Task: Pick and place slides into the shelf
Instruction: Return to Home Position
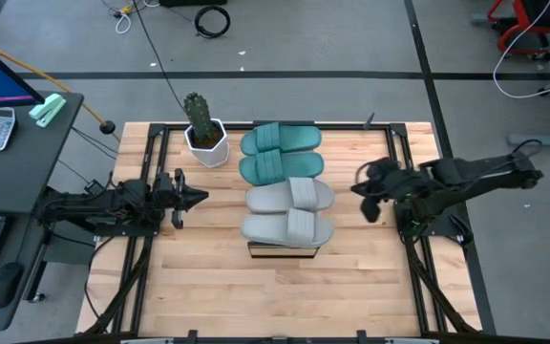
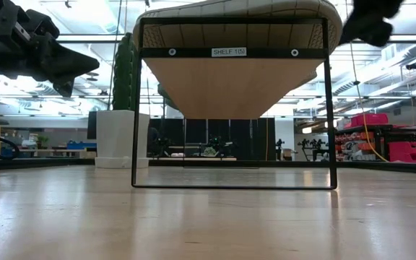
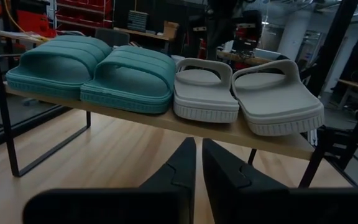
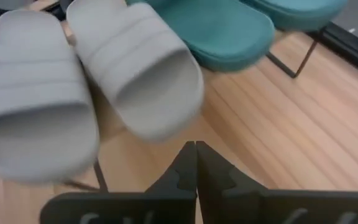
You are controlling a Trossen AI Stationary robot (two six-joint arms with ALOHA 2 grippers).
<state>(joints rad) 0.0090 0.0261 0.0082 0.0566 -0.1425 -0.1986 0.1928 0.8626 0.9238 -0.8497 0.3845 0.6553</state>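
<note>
Pointing at the shelf (image 1: 283,251) from opposite long sides, both grippers are clenched on nothing. The left gripper (image 1: 197,199) shows a sliver between its fingers, the right gripper (image 1: 363,186) none, and the right sits slightly nearer the shelf. All four slides lie on the shelf, crosswise to its long axis. The two grey slides (image 1: 289,212) are at one end, and the two teal slides (image 1: 280,153) at the end beside the potted cactus (image 1: 203,134). Nothing seems left to pick, so the likely next move is the right arm levelling out to mirror the left, which stays still. The shelf stands on thin dark legs on the plank tabletop (image 1: 256,296). Beyond it lie a grey floor with cables (image 1: 213,19) and a desk (image 1: 27,143).
</note>
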